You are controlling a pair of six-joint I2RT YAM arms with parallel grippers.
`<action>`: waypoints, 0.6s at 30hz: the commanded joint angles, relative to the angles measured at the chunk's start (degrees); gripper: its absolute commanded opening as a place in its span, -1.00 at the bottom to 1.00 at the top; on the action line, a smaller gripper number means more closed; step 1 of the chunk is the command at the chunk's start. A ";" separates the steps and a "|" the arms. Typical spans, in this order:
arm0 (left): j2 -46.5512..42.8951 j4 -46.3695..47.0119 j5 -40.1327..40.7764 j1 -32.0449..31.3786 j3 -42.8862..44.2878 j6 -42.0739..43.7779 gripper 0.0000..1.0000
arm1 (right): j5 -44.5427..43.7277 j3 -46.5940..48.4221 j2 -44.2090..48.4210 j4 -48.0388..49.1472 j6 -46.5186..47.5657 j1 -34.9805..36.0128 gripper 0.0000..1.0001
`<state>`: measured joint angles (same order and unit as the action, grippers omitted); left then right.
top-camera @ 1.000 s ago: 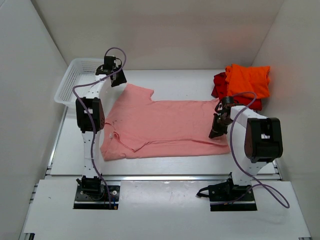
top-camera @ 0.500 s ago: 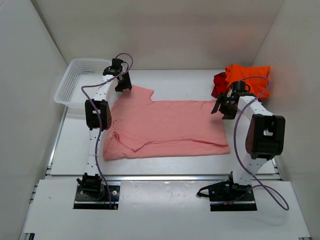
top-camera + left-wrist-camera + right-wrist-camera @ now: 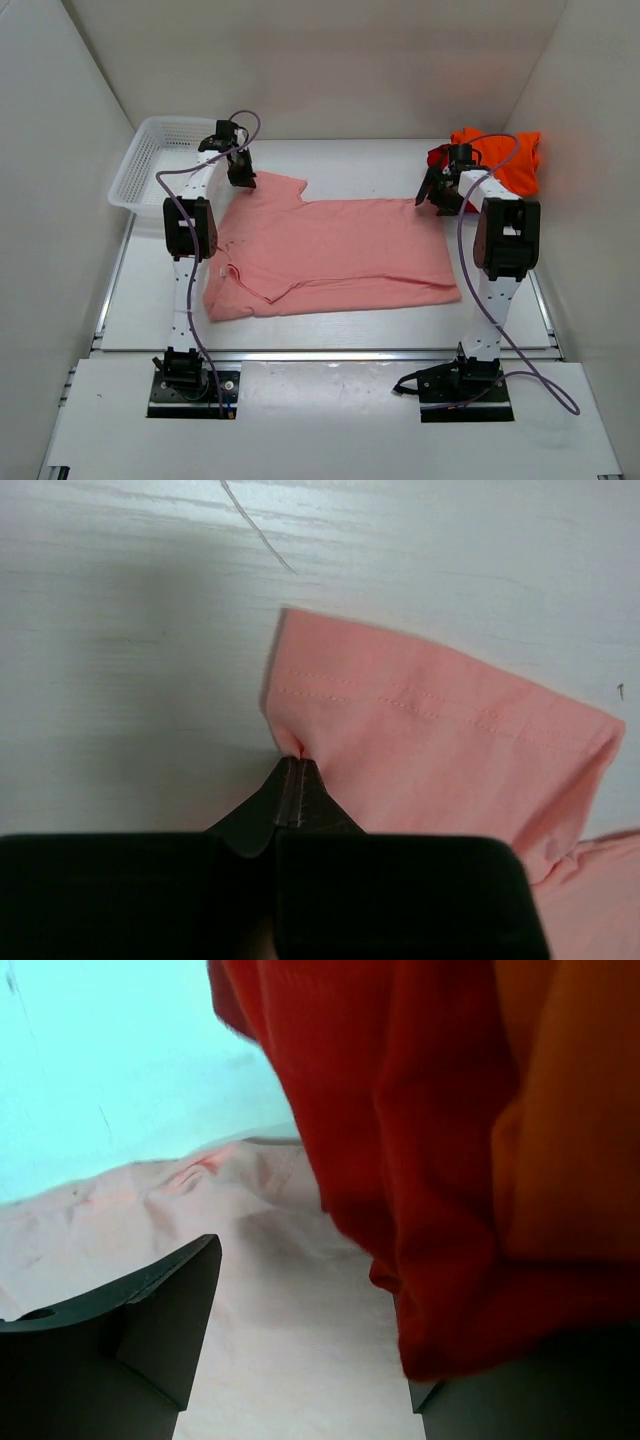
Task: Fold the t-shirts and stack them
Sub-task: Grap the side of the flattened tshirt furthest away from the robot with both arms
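1. My left gripper (image 3: pixel 297 765) is pinched tight on the pink shirt (image 3: pixel 340 245), at its far sleeve edge.
2. My right gripper (image 3: pixel 305 1330), jaws wide, has swung from the near hem to the far hem corner, close against the red shirt (image 3: pixel 400 1160).
3. I judge a fold toward the near edge comes next.
4. The orange shirt (image 3: pixel 505 160) lies on the red at the far right corner.
5. The basket (image 3: pixel 135 175), far left corner: nothing visible inside.

You have the salmon-pink t-shirt (image 3: pixel 330 250) spread flat across the middle of the table, neck end to the left, hem to the right, and its far sleeve lying out flat. The bright orange t-shirt (image 3: pixel 505 160) sits bunched on the crumpled red t-shirt (image 3: pixel 438 158) at the far right, just beside the pink hem's far corner.
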<state>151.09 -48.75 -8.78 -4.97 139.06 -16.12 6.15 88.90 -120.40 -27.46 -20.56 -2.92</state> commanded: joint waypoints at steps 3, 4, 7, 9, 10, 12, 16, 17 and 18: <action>-1.85 -3.72 -4.49 -0.21 -3.10 1.53 -1.00 | -3.07 8.82 -5.89 -2.06 1.13 1.51 0.26; -1.85 -3.72 -4.50 -0.13 -3.10 1.44 -1.00 | -3.34 9.44 -6.25 -1.98 1.13 1.77 0.23; -2.02 -3.98 -5.46 0.22 -3.19 1.45 -1.00 | -3.34 12.42 -8.18 -3.99 1.31 1.77 -0.17; -2.11 -4.25 -5.29 0.66 -3.53 1.53 -1.00 | -3.43 13.04 -8.88 -4.79 1.14 1.86 -0.78; -2.29 -4.51 -5.81 0.32 -2.93 1.62 -1.00 | -3.17 13.14 -8.45 -5.23 1.92 2.12 -0.96; -2.55 -4.95 -6.34 0.40 -2.83 1.44 -1.00 | -3.34 12.09 -7.40 -5.06 1.75 2.74 -1.00; -5.27 -6.18 -7.66 1.02 -1.87 1.44 -1.00 | -2.73 6.91 -2.39 -1.55 2.62 2.74 -1.00; -6.23 -6.53 -8.10 1.19 -2.13 1.44 -1.00 | -2.46 5.16 -0.64 -0.06 2.54 2.66 -1.00; -7.03 -6.53 -8.10 1.54 -2.22 1.88 -1.00 | -2.03 4.27 0.33 0.65 2.63 2.48 -1.00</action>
<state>150.08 -51.53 -15.38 -4.14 137.58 -15.44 3.46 96.16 -125.69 -29.47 -18.94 -0.86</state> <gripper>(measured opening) 0.021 0.007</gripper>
